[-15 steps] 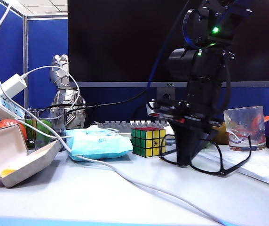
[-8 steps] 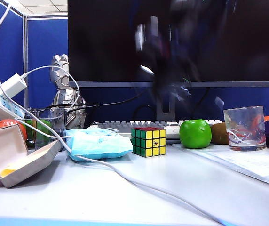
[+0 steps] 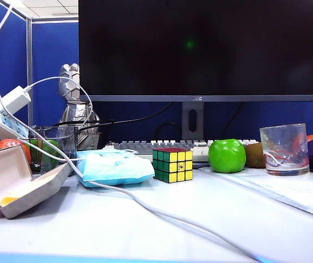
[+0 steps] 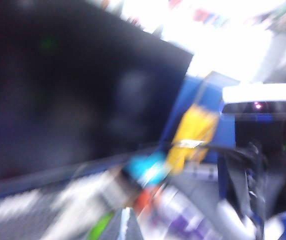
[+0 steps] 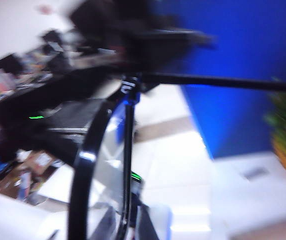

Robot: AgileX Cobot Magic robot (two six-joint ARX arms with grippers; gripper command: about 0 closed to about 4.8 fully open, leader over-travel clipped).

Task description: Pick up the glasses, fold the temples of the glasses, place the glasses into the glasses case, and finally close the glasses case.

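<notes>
Holding the black thick-rimmed plastic glasses (image 5: 100, 165) close beneath it, the right tool grips their frame; the left tool, its tips just in view, is clenched empty. Fast swinging could shake the glasses loose.

Neither arm anywhere in the exterior view. Right gripper (image 5: 128, 227) caught only in the right wrist view: dark, smeared, close under the lens. Jaws drawn near together, clamped on the lower edge of the glasses (image 5: 90, 165), holding the frame on edge and upright in front of the camera. Fingertips too blurred to tell apart. Left gripper at the bottom edge of the left wrist view, with its fingertips to be made out there. Closed fully; whether on anything, impossible to tell.
</notes>
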